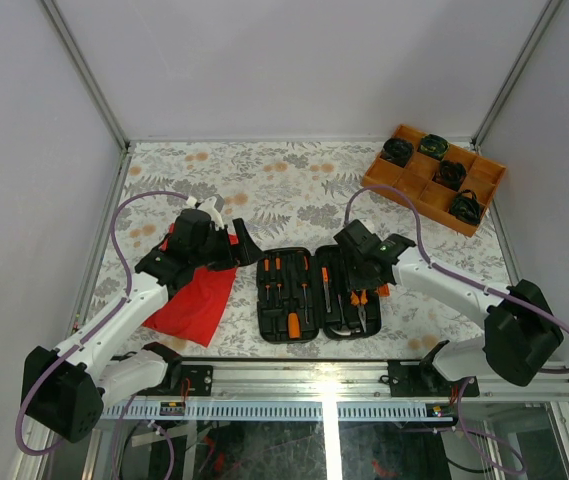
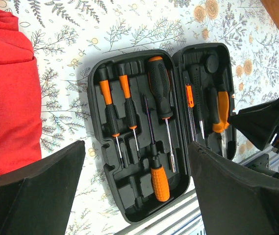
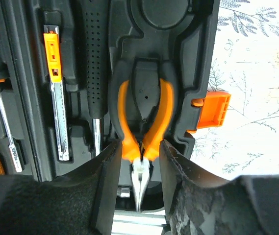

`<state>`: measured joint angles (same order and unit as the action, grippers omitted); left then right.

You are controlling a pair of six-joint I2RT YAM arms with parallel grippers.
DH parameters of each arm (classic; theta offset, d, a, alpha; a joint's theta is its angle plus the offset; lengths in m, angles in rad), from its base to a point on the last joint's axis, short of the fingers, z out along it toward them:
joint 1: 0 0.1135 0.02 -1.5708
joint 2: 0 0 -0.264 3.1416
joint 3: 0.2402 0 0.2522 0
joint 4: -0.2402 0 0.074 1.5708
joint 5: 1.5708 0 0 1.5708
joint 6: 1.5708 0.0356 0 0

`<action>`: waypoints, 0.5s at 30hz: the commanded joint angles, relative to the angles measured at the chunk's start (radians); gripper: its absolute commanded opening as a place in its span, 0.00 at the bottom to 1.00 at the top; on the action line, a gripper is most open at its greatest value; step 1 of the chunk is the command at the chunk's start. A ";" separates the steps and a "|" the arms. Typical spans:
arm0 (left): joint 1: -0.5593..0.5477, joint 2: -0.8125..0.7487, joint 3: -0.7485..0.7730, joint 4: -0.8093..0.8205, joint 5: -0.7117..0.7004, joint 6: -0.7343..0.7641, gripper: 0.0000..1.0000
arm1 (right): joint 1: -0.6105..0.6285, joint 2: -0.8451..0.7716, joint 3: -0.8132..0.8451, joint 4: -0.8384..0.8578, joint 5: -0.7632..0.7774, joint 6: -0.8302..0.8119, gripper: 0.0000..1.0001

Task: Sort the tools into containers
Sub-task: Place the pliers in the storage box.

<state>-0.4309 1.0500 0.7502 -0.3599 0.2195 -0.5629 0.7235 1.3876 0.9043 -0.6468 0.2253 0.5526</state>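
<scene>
Here's the open tool case (image 2: 129, 196), lying flat at the near edge of the floral counter (image 1: 294, 190), both halves face up. The right gripper (image 3: 139, 154) is down over the right half, its two fingers (image 3: 107, 186) bracketing the orange-handled pliers (image 3: 141, 112) just above the pivot. The jaws are drawn in narrow, with hardly any gap either side. Whether they are actually pressing on the handles I cannot tell. The pliers lie in their moulded slot, nose toward the near edge, beside the orange latch (image 3: 213, 110).

Next slot over is a black dotted handle (image 3: 94, 63) on a steel shaft, then a utility knife (image 3: 55, 88) with an orange slider. In the left half are two slim screwdrivers (image 2: 111, 110), plus a large black-handled one (image 2: 159, 85) and a stubby orange-handled one (image 2: 159, 178) pointing the opposite way.

The left gripper (image 1: 239, 247) hangs above the counter just left of the case, jaws spread wide, nothing between them. The red cloth (image 1: 199, 295) is under that arm (rumpled, touching nothing in the case). At the far right corner sits an orange compartment tray (image 1: 409, 185), well apart from the action.
</scene>
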 commanded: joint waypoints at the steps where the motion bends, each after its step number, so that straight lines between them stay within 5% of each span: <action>1: 0.008 -0.010 0.031 0.021 -0.004 0.019 0.84 | -0.006 -0.007 0.049 -0.009 0.004 -0.028 0.23; 15: 0.007 0.005 0.035 0.015 0.000 0.014 0.84 | -0.006 -0.099 0.002 0.055 0.044 -0.056 0.20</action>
<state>-0.4305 1.0607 0.7601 -0.3599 0.2199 -0.5556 0.7231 1.3281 0.9005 -0.6239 0.2268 0.5194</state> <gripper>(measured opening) 0.844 0.203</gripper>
